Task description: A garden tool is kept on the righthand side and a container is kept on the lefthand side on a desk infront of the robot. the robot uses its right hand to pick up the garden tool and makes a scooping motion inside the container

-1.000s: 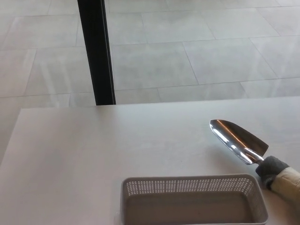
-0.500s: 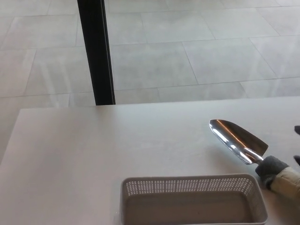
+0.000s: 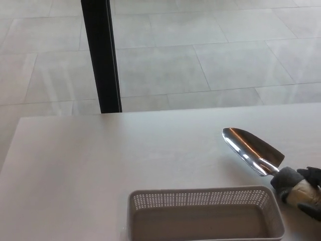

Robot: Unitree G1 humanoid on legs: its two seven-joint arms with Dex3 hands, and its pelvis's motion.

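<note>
Right hand [image 3: 312,187] at the trowel [image 3: 261,155] handle — finger state unclear; seat your grip squarely before lifting toward the basket [image 3: 203,199].

Only the right hand [image 3: 313,193] shows, dark fingers at the picture's lower right edge.

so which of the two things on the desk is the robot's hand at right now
The trowel, the shiny metal scoop at the right. The right hand is at its handle end by the picture's edge. The grey perforated basket sits alone at the bottom with no hand at it.
</note>
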